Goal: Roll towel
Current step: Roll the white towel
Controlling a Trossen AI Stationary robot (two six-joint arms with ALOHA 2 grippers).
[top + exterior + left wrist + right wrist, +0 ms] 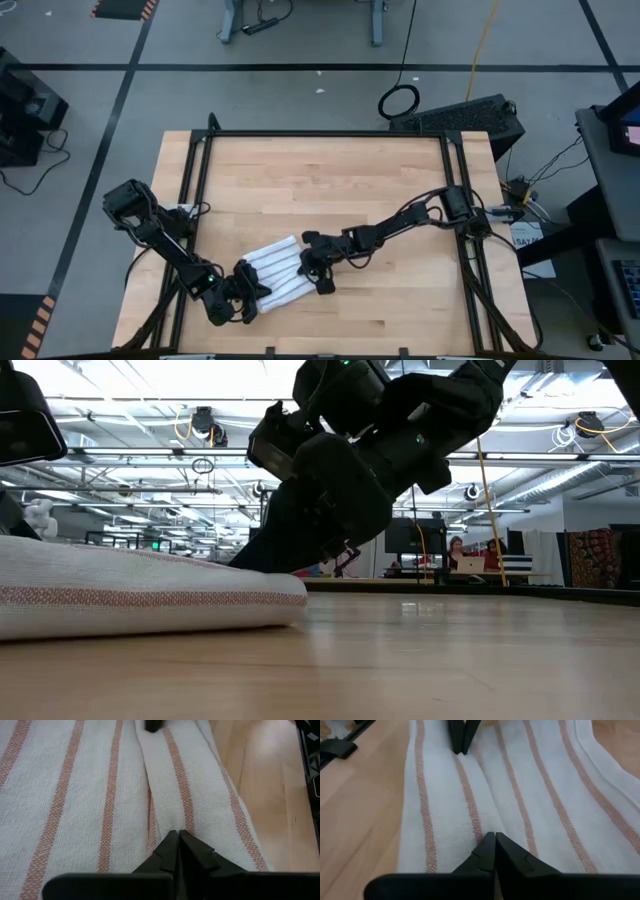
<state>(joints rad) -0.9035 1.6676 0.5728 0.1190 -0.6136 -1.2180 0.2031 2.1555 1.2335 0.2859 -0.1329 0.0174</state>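
towel (277,270): folded strip, lying diagonally on the wooden surface (330,190), near the front-left
left claw (177,837): pinched together on a towel fold at one end
right claw (495,840): tips together, pinching the fold at the opposite end

Bright, even overhead light; soft shadows, blurred low-view foreground.

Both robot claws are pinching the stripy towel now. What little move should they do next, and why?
Probably let go with the left claw and draw it back to the left while the right stays put. The left pincer and right pincer are both shut on the same ridge of cloth from opposite ends, and the towel mostly lies flat, so rolling looks barely begun.
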